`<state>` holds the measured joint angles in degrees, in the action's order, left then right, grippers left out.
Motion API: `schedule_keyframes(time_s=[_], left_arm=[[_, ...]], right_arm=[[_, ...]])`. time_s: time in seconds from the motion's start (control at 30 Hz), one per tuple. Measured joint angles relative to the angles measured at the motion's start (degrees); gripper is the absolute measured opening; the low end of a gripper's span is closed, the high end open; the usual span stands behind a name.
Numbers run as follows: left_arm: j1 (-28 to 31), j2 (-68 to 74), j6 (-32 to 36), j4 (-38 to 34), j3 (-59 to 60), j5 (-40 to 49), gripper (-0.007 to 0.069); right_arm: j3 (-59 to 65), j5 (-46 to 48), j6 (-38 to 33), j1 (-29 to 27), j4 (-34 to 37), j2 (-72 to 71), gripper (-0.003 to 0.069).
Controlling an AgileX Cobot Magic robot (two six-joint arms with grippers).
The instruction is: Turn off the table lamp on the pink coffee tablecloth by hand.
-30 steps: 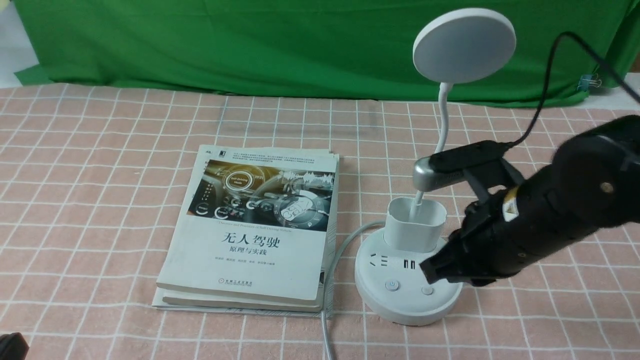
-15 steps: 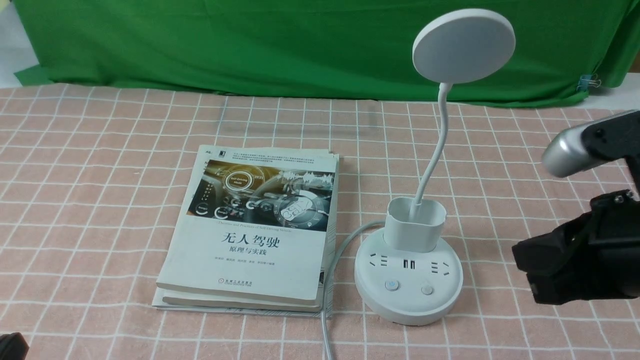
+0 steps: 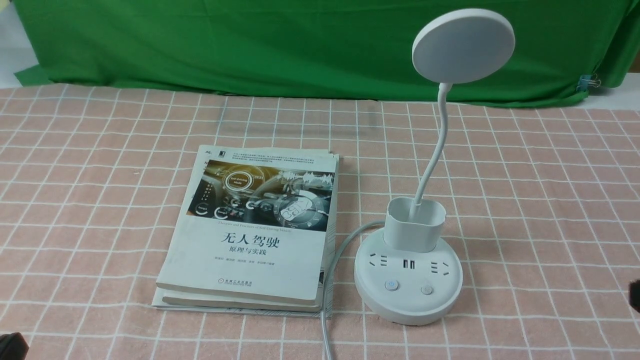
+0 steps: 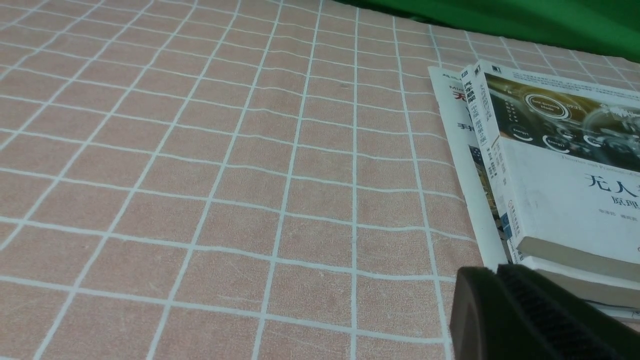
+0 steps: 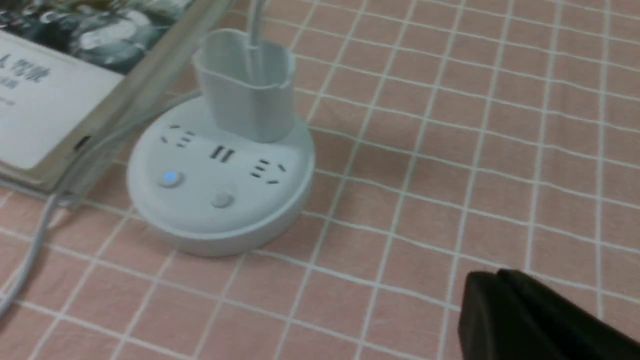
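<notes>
Lamp untouched, both grippers clenched and empty.

We see the white table lamp with disc head and round socket base (image 3: 415,226) upright at centre-right of the front view, on the pink white-grid tablecloth (image 3: 525,200), just right of a stack of white paperback books (image 3: 255,245). Its left button (image 5: 170,177) glows blue. The black right gripper (image 5: 497,280) is well away from the base, at the right edge of the front view, jaws together. The black left gripper (image 4: 497,274) is likewise closed, beside the books.

front view high over tablecloth (image 3: 100,150), wrist views low and close, books (image 3: 250,235) in all
</notes>
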<state>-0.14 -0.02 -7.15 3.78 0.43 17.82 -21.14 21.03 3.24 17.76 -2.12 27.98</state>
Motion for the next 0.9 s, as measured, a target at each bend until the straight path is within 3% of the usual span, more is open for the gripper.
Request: schedule_keyframes(time_s=[0.27,0.9], left_arm=[[0.0,0.0,0.0,0.0,0.0,0.0,0.0006],[0.0,0.0,0.0,-0.1,0.0,0.0,0.0006]], right_arm=[[20.3,-7.7,-0.2,-9.3,-0.7,-23.1,0.0045],[21.5,-7.1,-2.8,-10.5,-1.3,-28.0,0.0046]])
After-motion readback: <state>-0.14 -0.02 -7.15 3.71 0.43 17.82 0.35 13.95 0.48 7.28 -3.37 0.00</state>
